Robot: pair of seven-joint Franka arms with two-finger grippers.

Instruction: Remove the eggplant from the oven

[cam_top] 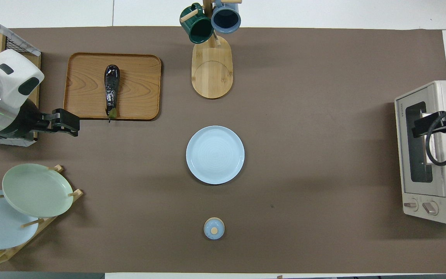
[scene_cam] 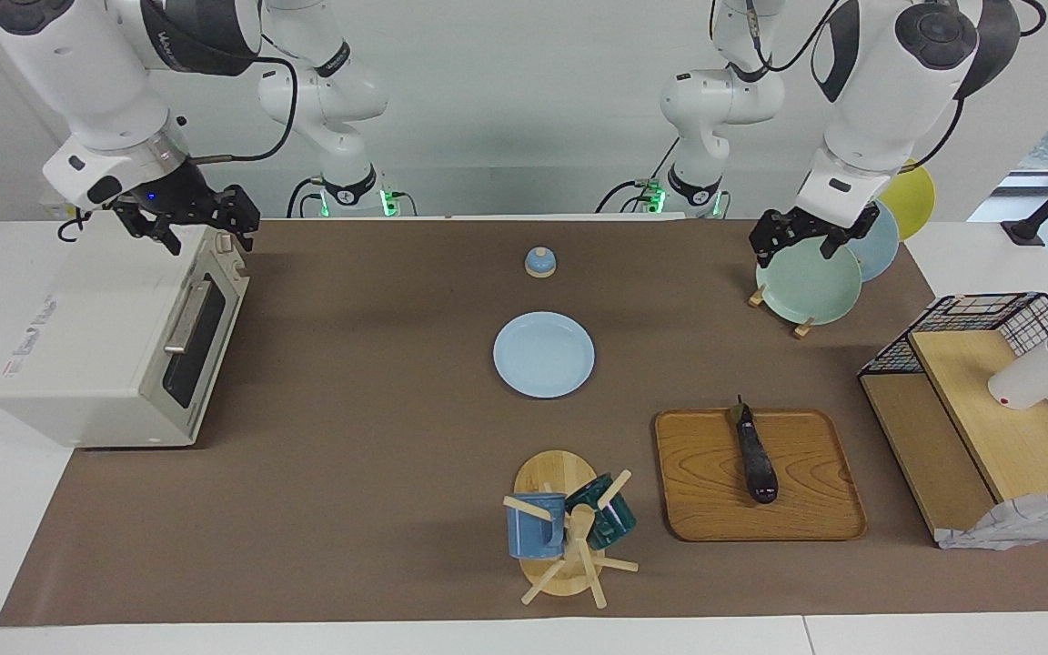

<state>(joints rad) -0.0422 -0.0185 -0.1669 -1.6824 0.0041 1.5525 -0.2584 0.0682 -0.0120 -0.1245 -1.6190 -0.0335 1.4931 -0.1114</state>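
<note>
eggplant: glossy purple-black, green stem end
oven: cream-white, dark glass door
tray: brown wood grain
centre plate: pale blue
rack plates: mint green, light blue, yellow
mugs: blue, dark green
worktop: brown mat

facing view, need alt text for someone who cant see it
A dark eggplant lies on a wooden tray, out of the closed cream oven at the right arm's end of the table. The open left gripper hangs between the tray and a rack of plates; the open right gripper hangs over the oven.
</note>
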